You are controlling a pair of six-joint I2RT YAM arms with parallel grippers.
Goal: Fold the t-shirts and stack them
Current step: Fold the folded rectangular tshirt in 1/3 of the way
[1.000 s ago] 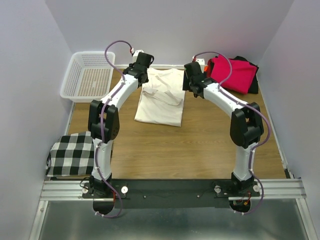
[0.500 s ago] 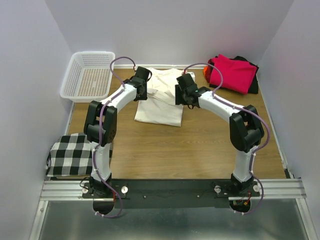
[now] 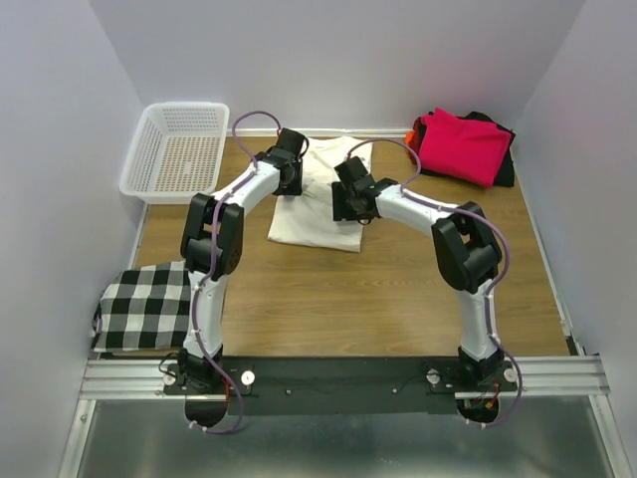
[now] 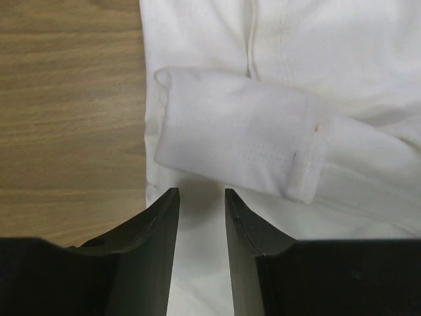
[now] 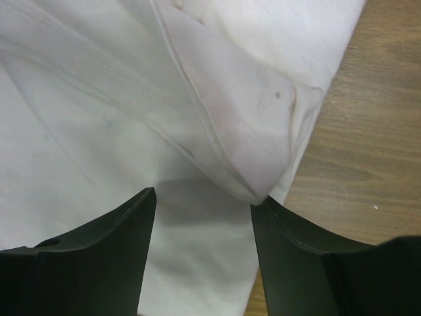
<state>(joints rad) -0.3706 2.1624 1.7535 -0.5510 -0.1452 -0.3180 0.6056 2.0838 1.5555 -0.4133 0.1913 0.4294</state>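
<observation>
The cream t-shirt (image 3: 317, 221) lies partly folded on the wooden table, its sleeves turned in. My left gripper (image 3: 291, 179) hovers over its left edge, open, with only flat fabric below the narrow gap (image 4: 201, 192) and the folded sleeve (image 4: 243, 131) just ahead. Over the shirt's right side my right gripper (image 3: 348, 204) stands open and wider (image 5: 202, 197), the other sleeve fold (image 5: 250, 131) touching its right fingertip (image 5: 263, 210). A folded magenta-red t-shirt (image 3: 463, 146) lies at the back right on a black one (image 3: 508, 167), with an orange edge (image 3: 410, 137) showing beside it.
A white mesh basket (image 3: 179, 149) stands at the back left. A black-and-white checked cloth (image 3: 144, 304) lies on the table at the front left. Bare wood (image 3: 348, 299) lies between the shirt and the arm bases. Walls close the table in on three sides.
Both grippers have come from the shirt's far edge toward the front and inward, down over the cream t-shirt. The right one moved furthest, leftward onto the shirt.
</observation>
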